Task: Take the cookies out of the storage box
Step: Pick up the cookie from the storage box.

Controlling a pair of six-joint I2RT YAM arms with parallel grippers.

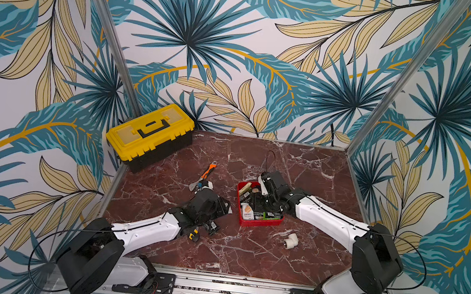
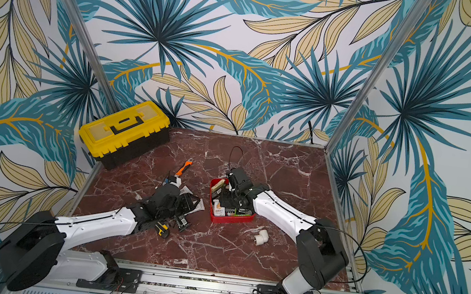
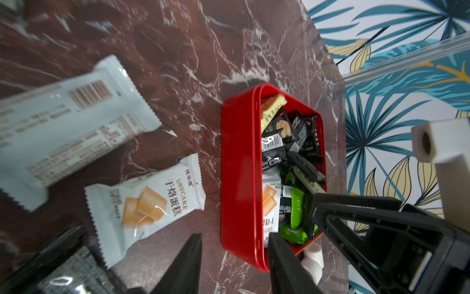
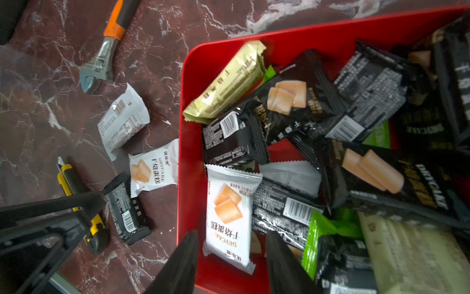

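Cookies (image 4: 300,107) heaped in storage box (image 4: 216,58): black, green, cream and white-orange wrappers, overlapping, several tilted, 1 cream packet leaning at a corner. Red floor bare in only a few gaps.

Storage box (image 1: 261,222) flat on table (image 1: 245,259), a bit right of centre, visible in both top views, right arm reaching over it from the right.

3 more packets out on table, on the box's side facing the left arm:
- white-orange packet (image 4: 152,170), print side up, a small gap from the box's outer wall
- white packet (image 4: 123,122), barcode side up, just beyond it
- black packet (image 4: 127,208), barcode side up, just beside the white-orange packet

Right claw (image 4: 232,235): fingers apart, tips low over the box, straddling 1 white-orange packet lying inside, gap on each side, nothing clamped.

Left claw (image 3: 235,236): fingers apart, empty, above table just outside the box's wall, near the 3 loose packets.

Wrench (image 4: 101,63), orange-black handle, on table beyond the white packet. Utility knife (image 4: 67,178), yellow-black, beside the black packet, partly hidden by left arm. Pipe elbow (image 1: 290,240), white, near the box's front right corner, not touching. Toolbox (image 1: 150,134), yellow lid shut, far-left table corner, well apart from the box.
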